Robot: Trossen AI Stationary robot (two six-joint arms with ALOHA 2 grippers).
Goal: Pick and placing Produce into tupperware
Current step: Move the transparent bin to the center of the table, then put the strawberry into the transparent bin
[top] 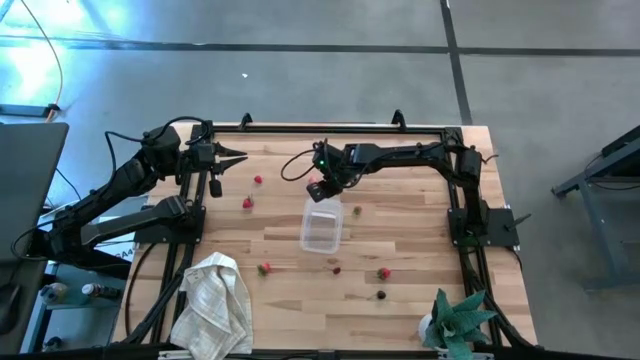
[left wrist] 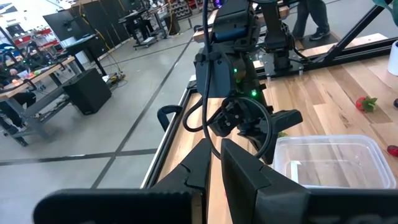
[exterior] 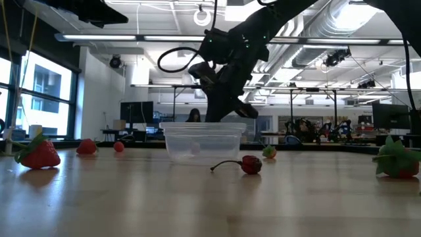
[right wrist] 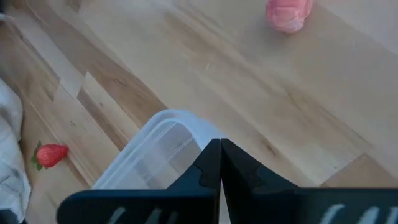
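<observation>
**Operator:** High view first: I have the right gripper (top: 322, 190) reaching in from the right side of the table, hanging over the far short edge of the clear tupperware (top: 321, 228). Its fingers are pressed fully together and hold nothing.

**Listener:** Why is it parked there with nothing in it?

**Operator:** My guess is that it sits at the drop point, since the container lies directly under it. The tupperware looks empty, so I judge the task barely begun. The right arm stretches almost flat along the table's far rail, and the wrist bends down toward the container.

**Listener:** And the other arm?

**Operator:** The left gripper (top: 238, 155) waits at the far left corner, fingers shut and empty, pointing level across the table toward the right arm. Its arm is folded back off the table's left side.

**Listener:** Where is the produce?

**Operator:** Scattered on the wood around the container, none inside. Two red pieces (top: 248, 202) lie to its left, and a small green piece (top: 357, 210) just to its right. Nearer me lie a strawberry (top: 265, 268), a small dark cherry (top: 336, 269), another strawberry (top: 384, 273) and a dark piece (top: 380, 294).

**Listener:** Anything else?

**Operator:** A white cloth towel (top: 212, 300) at the near left, and a teal leafy plant (top: 458, 318) at the near right, both well apart from the container.
</observation>
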